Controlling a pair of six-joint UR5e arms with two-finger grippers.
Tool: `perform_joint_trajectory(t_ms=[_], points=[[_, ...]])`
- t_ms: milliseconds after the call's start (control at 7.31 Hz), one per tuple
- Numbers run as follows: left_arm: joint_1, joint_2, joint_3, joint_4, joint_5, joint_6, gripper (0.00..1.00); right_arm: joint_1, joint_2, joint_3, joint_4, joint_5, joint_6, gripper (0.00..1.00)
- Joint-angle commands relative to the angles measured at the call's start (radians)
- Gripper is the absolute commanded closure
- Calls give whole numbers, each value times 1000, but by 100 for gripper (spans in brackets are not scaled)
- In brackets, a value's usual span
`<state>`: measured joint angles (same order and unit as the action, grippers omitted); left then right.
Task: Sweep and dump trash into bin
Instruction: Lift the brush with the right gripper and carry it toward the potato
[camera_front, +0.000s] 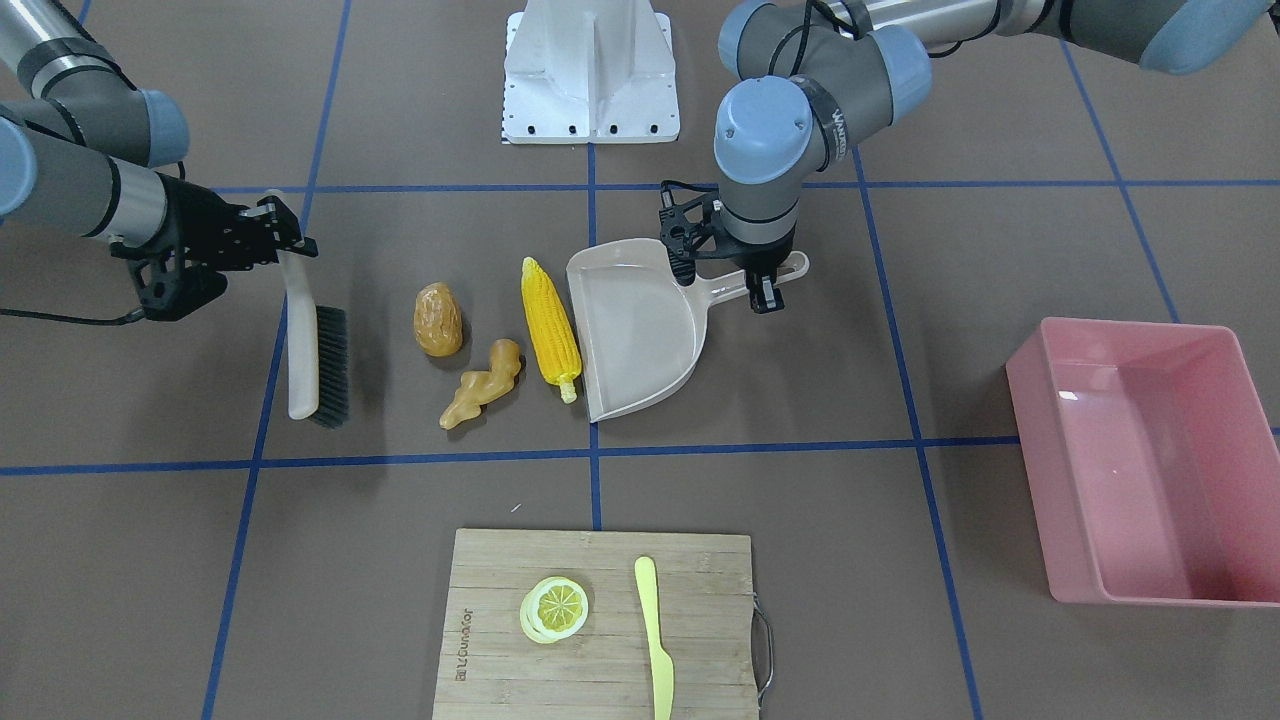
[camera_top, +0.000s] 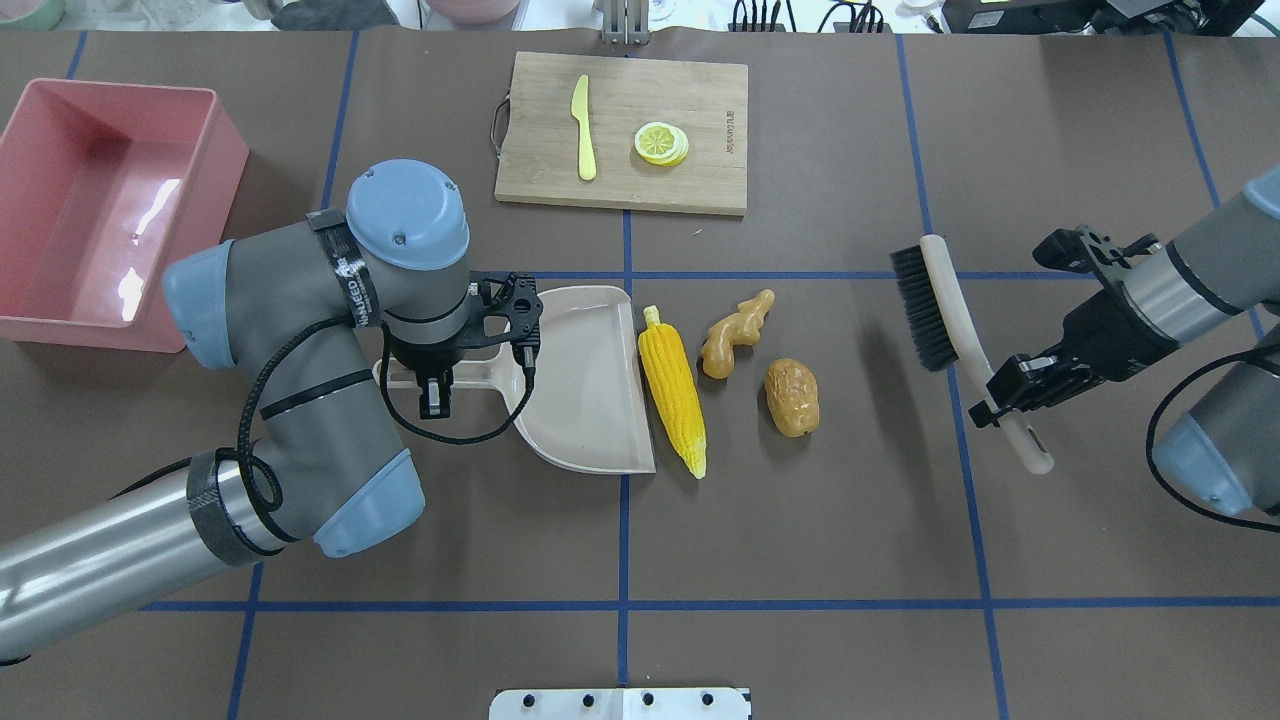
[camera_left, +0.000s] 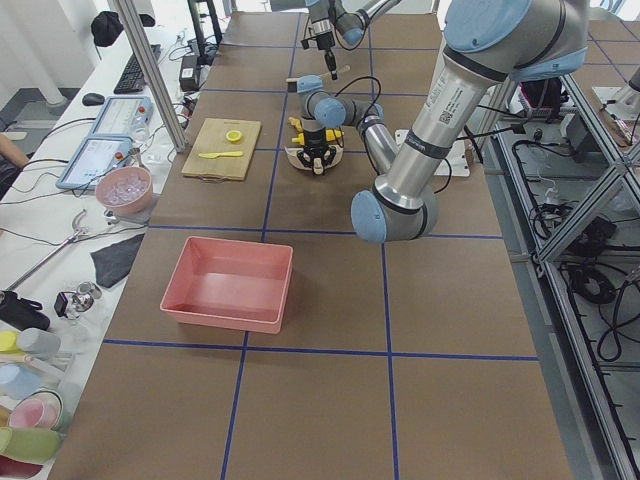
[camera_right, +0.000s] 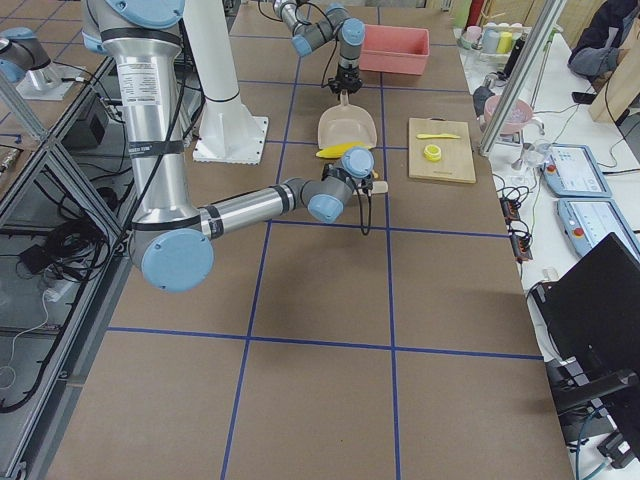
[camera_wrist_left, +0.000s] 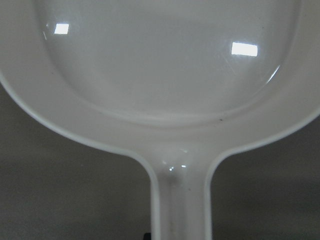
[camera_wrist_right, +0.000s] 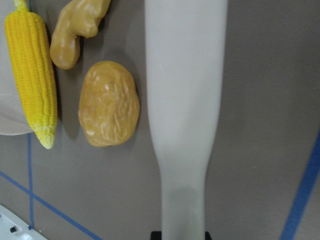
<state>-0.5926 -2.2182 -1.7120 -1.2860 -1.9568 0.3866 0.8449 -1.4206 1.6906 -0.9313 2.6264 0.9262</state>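
Note:
The yellow corn cob (camera_top: 673, 390) lies along the open lip of the beige dustpan (camera_top: 585, 380). The tan ginger root (camera_top: 733, 335) and the brown potato (camera_top: 792, 397) lie just right of it. My left gripper (camera_top: 433, 388) is shut on the dustpan's handle; the left wrist view shows the pan (camera_wrist_left: 165, 75) empty. My right gripper (camera_top: 1005, 400) is shut on the handle of a brush (camera_top: 930, 300), its black bristles facing the potato with a gap between. The right wrist view shows the potato (camera_wrist_right: 109, 104), corn (camera_wrist_right: 31, 75) and ginger (camera_wrist_right: 75, 30) left of the brush handle (camera_wrist_right: 185, 100). The pink bin (camera_top: 228, 165) stands empty at the far left.
A bamboo cutting board (camera_top: 700, 150) at the far middle holds a lemon slice (camera_top: 661, 143) and a pale yellow knife (camera_top: 583, 130). The white robot base plate (camera_front: 590, 70) is at the near edge. My left arm's wrist lies between bin and dustpan.

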Motion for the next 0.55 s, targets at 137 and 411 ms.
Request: perform_joint_trajectory(t_ms=[137, 411], points=[[1, 2, -6, 1, 1, 0, 100, -62, 72, -51, 6, -14, 88, 100], [1, 2, -5, 1, 1, 0, 100, -84, 72, -49, 6, -6, 134, 100]])
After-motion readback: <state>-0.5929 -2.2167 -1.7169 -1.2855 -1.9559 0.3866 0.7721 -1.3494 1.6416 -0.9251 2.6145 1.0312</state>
